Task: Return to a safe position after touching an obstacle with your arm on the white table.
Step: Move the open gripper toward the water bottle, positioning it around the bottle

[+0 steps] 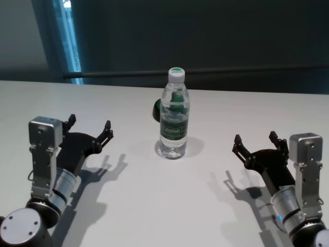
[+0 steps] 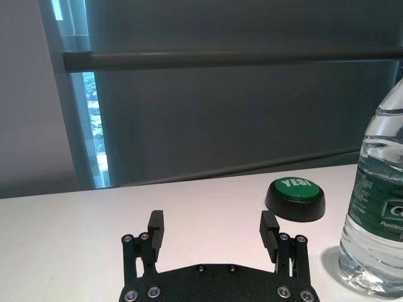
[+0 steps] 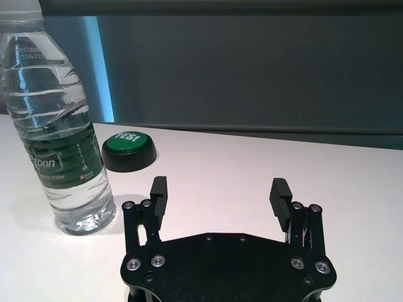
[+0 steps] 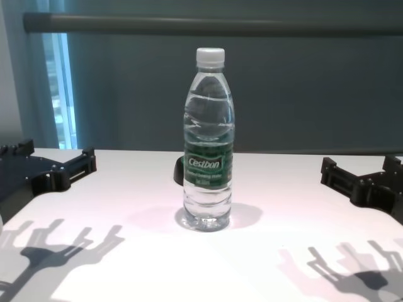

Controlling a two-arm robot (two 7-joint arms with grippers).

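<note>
I see the water bottle (image 1: 174, 114) upright mid-tabletop (image 1: 128, 206); my left gripper (image 1: 90, 128) and right gripper (image 1: 256, 144) hover open, well apart from it.

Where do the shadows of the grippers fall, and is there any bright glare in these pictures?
Head view: the left gripper and right gripper cast sharp shadows toward the robot on the white table. Chest view: finger-shaped shadows lie near the front edge; the bottle throws a soft one. Left wrist view: a bright window strip glares.
</note>
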